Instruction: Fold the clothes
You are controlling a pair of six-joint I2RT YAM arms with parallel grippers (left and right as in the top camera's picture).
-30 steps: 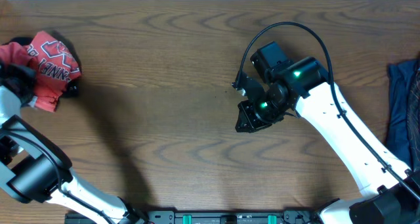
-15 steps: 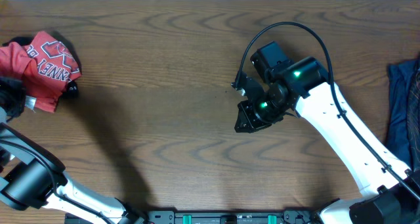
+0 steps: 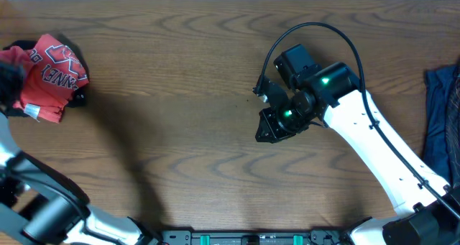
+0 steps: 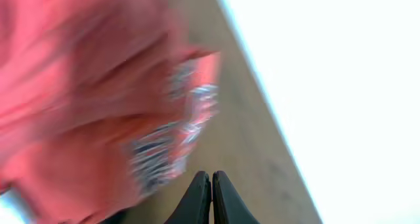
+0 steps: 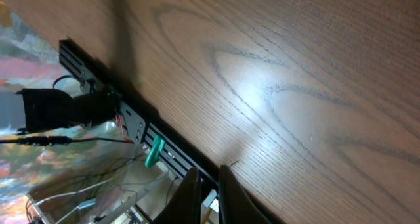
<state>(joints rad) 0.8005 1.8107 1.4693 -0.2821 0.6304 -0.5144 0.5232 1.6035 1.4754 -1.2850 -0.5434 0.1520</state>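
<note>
Of the clothes, a crumpled coral-red T-shirt [image 3: 52, 76] with white-and-navy lettering lies at the table's far left. In the left wrist view it is a motion-blurred coral-red T-shirt [image 4: 92, 99] that fills the left half. My left gripper [image 3: 14, 83] is a dark blur at the shirt's left edge; up close the left gripper [image 4: 211, 175] is shut with nothing between its fingers. A dark blue garment [image 3: 440, 116] lies at the right edge. My right gripper [image 3: 269, 134] hovers over bare wood mid-table; from the wrist the right gripper [image 5: 209, 170] is shut and empty.
A small dark bit of cloth [image 3: 78, 98] pokes out by the red shirt's right side. A black rail [image 5: 108, 96] with a green clip [image 5: 154, 152] runs along the table's front edge, with cables below. A bright white surface [image 4: 341, 73] lies beyond the table's back edge.
My left arm has swung along the shirt's left edge and is blurred with motion. The shirt has barely shifted. The right arm has stayed still.
</note>
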